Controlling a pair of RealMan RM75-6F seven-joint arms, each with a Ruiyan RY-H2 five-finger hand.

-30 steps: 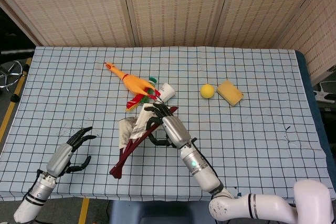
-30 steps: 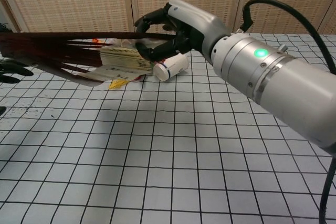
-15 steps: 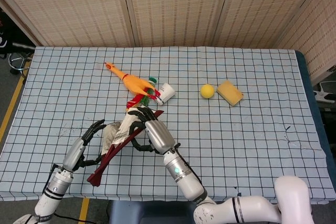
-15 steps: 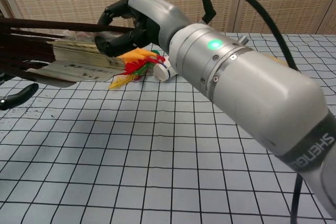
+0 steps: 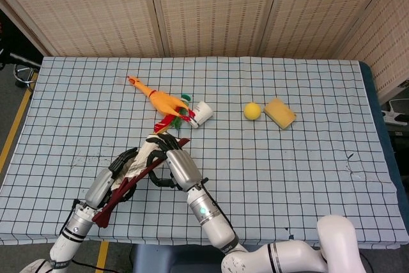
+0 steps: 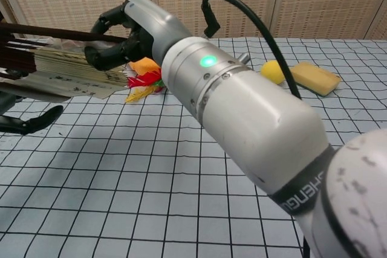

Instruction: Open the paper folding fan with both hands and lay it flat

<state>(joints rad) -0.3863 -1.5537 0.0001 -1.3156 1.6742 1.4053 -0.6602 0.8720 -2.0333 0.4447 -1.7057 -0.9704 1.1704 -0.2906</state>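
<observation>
Two robot hands at one fan, held above the bench.

Head view: right robot hand (image 5: pixel 174 161) grips the paper fan (image 5: pixel 131 177) near its paper end; left robot hand (image 5: pixel 117 169) is against the ribs, grip unclear. Long axis runs diagonally, pivot end toward the robot's lower left.
Chest view: right robot hand (image 6: pixel 121 31) pinches a dark outer rib; fan (image 6: pixel 60 67) partly splayed, roughly level. Likely light, paper tearable; take hold by the stiff outer ribs.

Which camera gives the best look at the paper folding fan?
The head view: the paper folding fan shows whole from above, dark ribs slanting between the two robot hands. The chest view shows only its side edge, stacked paper folds and ribs, cut off at the frame's left.
</observation>
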